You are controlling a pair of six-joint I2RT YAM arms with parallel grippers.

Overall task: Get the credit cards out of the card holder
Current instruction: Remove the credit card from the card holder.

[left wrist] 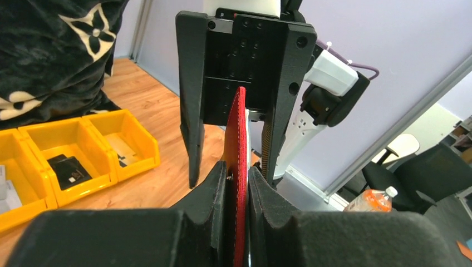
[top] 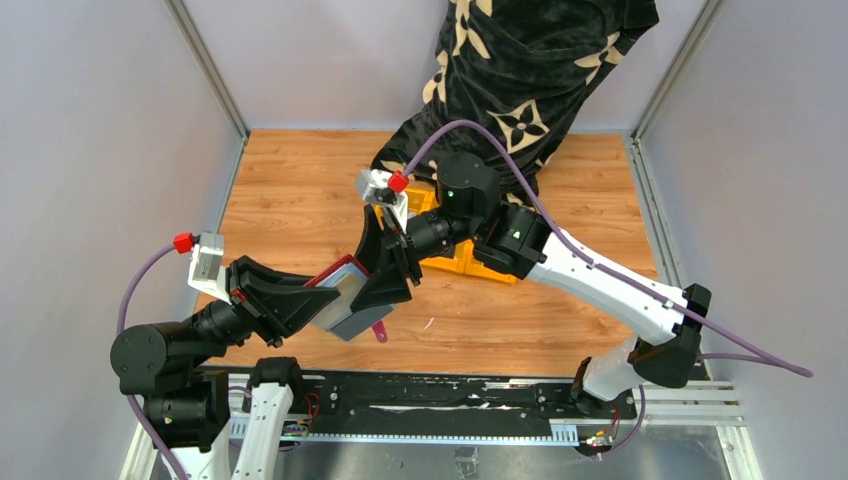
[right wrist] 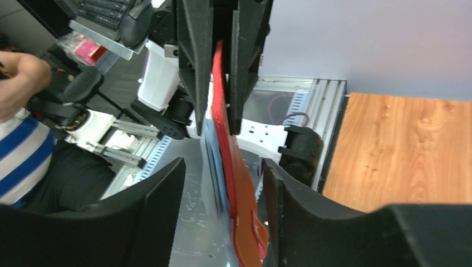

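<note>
- Wood-grain laminate tabletop (top: 300,190), enclosed by matte lilac-grey walls.
- Card holder (left wrist: 236,133): dark red, leather-like, with a stitched edge, held on edge above the tabletop between the two arms; its red snap tab (top: 380,332) hangs below.
- Grey layers (right wrist: 214,161) lie against the red leather; whether they are lining or cards cannot be told.
- Left gripper (left wrist: 239,178): matte black plastic jaws pinched onto the card holder.
- Right gripper (right wrist: 222,167): jaws wide, flanking the card holder's far end, with gaps on both sides.
- Yellow glossy plastic bin (left wrist: 133,150): a dark flat piece lies in its middle compartment.
- Black fabric (top: 530,60) with tan flower motifs.

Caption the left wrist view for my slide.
Left hand clamps the red card holder edge-on while the open right hand straddles it.
</note>
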